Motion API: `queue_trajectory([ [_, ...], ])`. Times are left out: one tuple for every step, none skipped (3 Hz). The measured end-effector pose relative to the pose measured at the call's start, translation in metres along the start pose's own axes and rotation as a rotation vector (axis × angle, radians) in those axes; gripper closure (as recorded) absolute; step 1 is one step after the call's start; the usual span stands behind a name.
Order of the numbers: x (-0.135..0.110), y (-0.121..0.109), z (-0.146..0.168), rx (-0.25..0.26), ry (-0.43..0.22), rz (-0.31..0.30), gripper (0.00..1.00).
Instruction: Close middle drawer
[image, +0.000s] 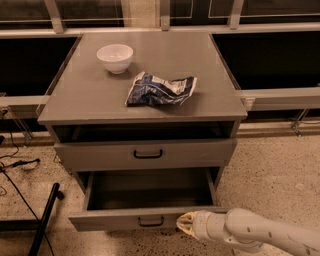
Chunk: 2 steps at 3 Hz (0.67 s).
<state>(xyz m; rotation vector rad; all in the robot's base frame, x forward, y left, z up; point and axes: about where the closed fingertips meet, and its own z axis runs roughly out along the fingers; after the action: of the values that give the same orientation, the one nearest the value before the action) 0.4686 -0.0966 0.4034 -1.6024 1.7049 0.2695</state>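
The middle drawer is pulled well out at the bottom of the camera view. It has a grey flat front, a small black loop handle and an empty deep grey box. My gripper comes in from the lower right. Its cream tip is shut and empty, and rests against the right part of the drawer front, just right of the handle. The uppermost drawer sits above it, slightly out. The lowest drawer is hidden below.
On the cabinet top stand a white bowl and a crumpled blue chip bag. A black pole and cables lie on the speckled floor at the left. A railing with dark panels runs behind.
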Motion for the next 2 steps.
queue_trajectory([
  [-0.0132, -0.0282, 0.0141, 0.037, -0.030, -0.016, 1.00],
  [-0.0123, -0.0312, 0.0150, 0.042, -0.027, -0.020, 1.00],
])
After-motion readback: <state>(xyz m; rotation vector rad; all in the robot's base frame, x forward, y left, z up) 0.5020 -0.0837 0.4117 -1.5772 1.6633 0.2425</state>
